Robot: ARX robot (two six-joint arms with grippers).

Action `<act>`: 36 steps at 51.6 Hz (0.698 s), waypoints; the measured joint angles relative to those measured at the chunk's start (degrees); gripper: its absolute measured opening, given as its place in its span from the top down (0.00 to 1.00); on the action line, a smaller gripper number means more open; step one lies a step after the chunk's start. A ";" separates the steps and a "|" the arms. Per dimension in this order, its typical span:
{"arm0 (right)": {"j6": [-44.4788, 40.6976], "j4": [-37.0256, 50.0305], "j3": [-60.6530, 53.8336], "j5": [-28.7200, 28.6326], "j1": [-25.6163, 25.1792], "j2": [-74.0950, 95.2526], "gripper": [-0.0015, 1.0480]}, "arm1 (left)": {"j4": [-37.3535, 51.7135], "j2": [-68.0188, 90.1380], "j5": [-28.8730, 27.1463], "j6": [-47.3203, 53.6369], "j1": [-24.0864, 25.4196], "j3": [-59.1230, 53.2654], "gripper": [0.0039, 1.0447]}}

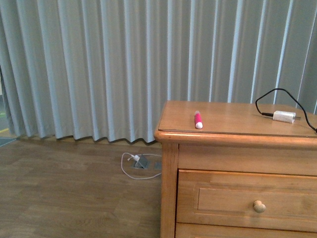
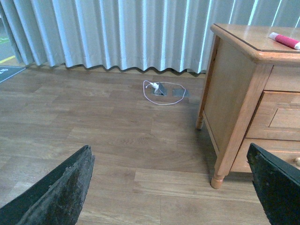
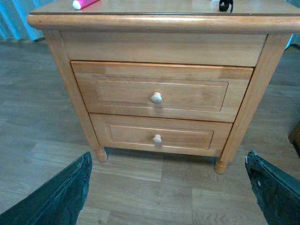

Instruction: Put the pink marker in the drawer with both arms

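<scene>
Front view: pink marker (image 1: pixel 198 120) atop nightstand (image 1: pixel 233 121), far from left gripper (image 2: pixel 168 149), right gripper (image 3: pixel 168 155); both seemingly spread, empty.

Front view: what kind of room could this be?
Probably a bedroom, or a mock-up of one: a wooden nightstand, full-length pale curtains reaching the wood floor, and a charger plug lying on top.

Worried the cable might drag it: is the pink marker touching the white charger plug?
Apart. The front view shows the pink marker and the charger plug lying well separated, bare nightstand top between them.
</scene>
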 joint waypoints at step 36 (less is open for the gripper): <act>0.52 32.17 27.58 7.04 7.98 72.83 0.08 | 0.00 0.00 -0.02 0.00 0.00 0.00 0.05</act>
